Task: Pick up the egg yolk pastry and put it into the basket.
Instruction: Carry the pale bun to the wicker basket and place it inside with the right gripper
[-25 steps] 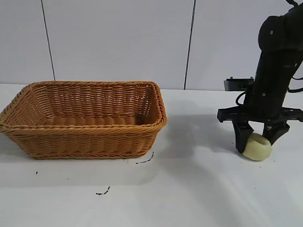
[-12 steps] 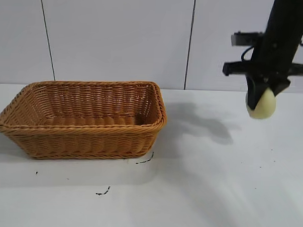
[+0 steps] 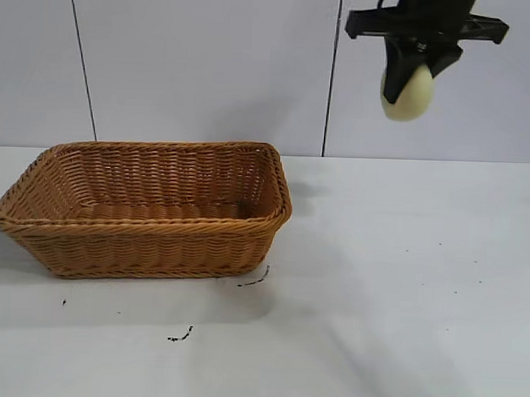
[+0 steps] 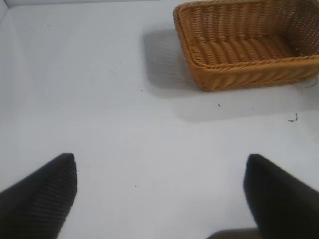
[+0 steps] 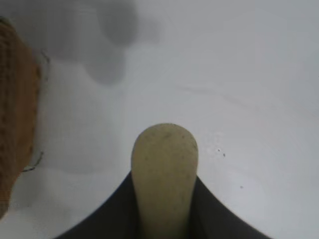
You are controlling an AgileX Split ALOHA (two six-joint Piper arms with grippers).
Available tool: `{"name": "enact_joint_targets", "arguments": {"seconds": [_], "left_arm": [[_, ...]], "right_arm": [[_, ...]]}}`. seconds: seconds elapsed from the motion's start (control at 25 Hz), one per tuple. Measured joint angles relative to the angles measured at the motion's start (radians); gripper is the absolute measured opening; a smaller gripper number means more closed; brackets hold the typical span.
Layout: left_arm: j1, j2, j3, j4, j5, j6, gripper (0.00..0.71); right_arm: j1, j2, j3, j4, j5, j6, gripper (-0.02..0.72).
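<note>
The pale yellow egg yolk pastry [image 3: 407, 91] hangs high above the table, pinched in my right gripper [image 3: 415, 64], to the right of the basket. In the right wrist view the pastry [image 5: 164, 169] sits squeezed between the two black fingers. The orange-brown wicker basket [image 3: 142, 233] stands on the white table at the left; it holds nothing that I can see. It also shows in the left wrist view [image 4: 249, 74], and its edge in the right wrist view [image 5: 15, 124]. My left gripper [image 4: 159, 191] is open and empty above bare table, away from the basket; it is out of the exterior view.
The white table [image 3: 401, 299] has small dark marks [image 3: 180, 337] in front of the basket. A grey panelled wall [image 3: 209, 66] stands behind.
My right gripper has lifted the pastry from the table at the right to high above it and carried it left towards the basket. The basket has not moved.
</note>
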Motion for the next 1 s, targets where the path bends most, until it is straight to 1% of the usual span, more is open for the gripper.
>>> {"name": "enact_joint_targets", "arguments": {"seconds": [0.2,0.32,0.44,0.52,0.6,0.76,0.84,0.88,0.96,1.0], "left_arm": [[0.0,0.0,0.0,0.0,0.0,0.0,0.693],[0.0,0.0,0.0,0.0,0.0,0.0,0.693],[0.0,0.0,0.0,0.0,0.0,0.0,0.693],[0.0,0.0,0.0,0.0,0.0,0.0,0.693],[0.0,0.0,0.0,0.0,0.0,0.0,0.693],[0.0,0.0,0.0,0.0,0.0,0.0,0.693],[0.0,0.0,0.0,0.0,0.0,0.0,0.693],[0.0,0.0,0.0,0.0,0.0,0.0,0.693],[0.0,0.0,0.0,0.0,0.0,0.0,0.693],[0.0,0.0,0.0,0.0,0.0,0.0,0.693]], "right_arm": [[0.137,0.102,-0.046,0.001,-0.093,0.005,0.139],[0.191,0.182,-0.097,0.002,-0.157,0.007,0.139],[0.211,0.258,-0.123,0.006,-0.242,0.007,0.139],[0.214,0.3,-0.128,0.022,-0.279,0.007,0.139],[0.214,0.34,-0.13,0.055,-0.302,0.007,0.139],[0.215,0.386,-0.13,0.075,-0.326,0.007,0.143],[0.215,0.388,-0.131,0.076,-0.326,0.007,0.196],[0.215,0.387,-0.132,0.076,-0.327,0.007,0.255],[0.215,0.381,-0.132,0.075,-0.327,0.007,0.418],[0.215,0.376,-0.132,0.066,-0.327,0.007,0.513]]}}
